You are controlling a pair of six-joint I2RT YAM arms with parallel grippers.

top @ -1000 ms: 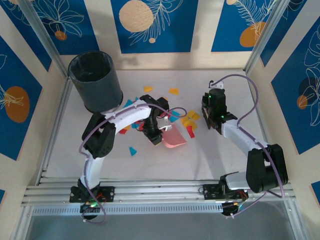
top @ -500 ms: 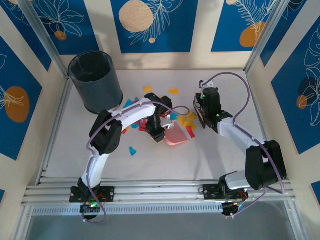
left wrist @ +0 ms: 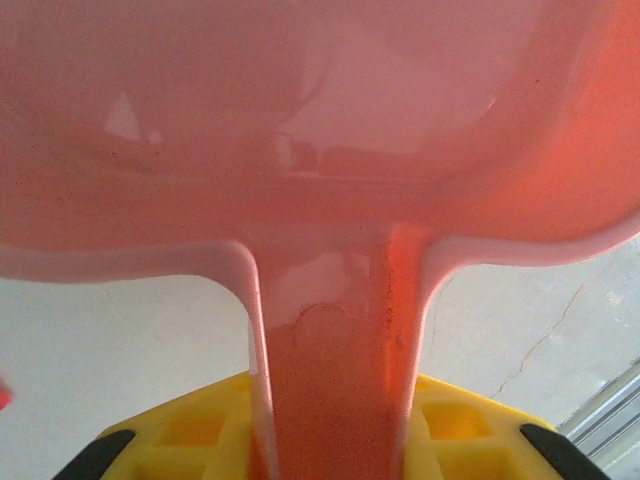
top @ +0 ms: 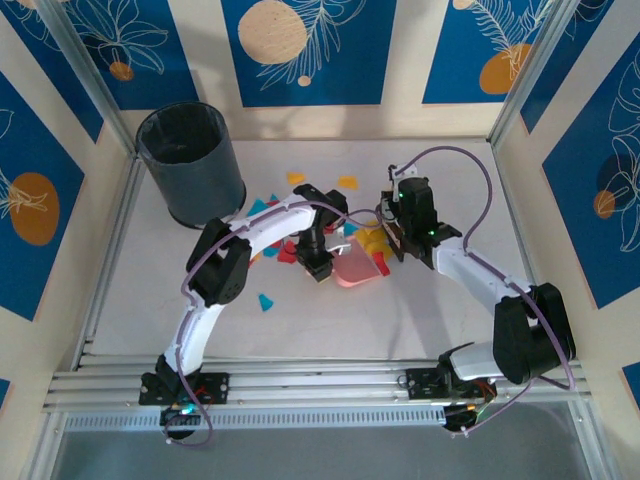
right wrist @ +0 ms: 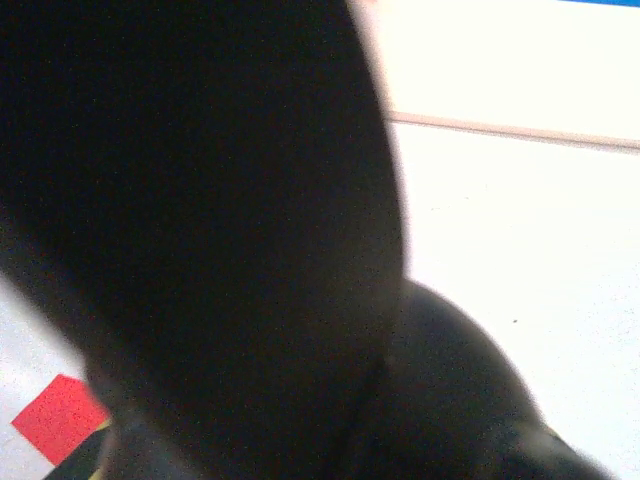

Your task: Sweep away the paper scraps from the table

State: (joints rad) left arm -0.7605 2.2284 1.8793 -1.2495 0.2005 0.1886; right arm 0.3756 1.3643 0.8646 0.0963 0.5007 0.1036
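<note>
No lettering, number, brand or sign can be read. The patterned walls [top: 300, 50] carry only leaf and circle motifs. The pink dustpan [left wrist: 320, 120] and worktop [top: 330, 320] bear no print.

This is looking like a robot lab cell; aluminium rails [top: 300, 385] are framing a pale bench [top: 330, 330]. Blue-and-cream panels [top: 340, 60] are enclosing it.
</note>
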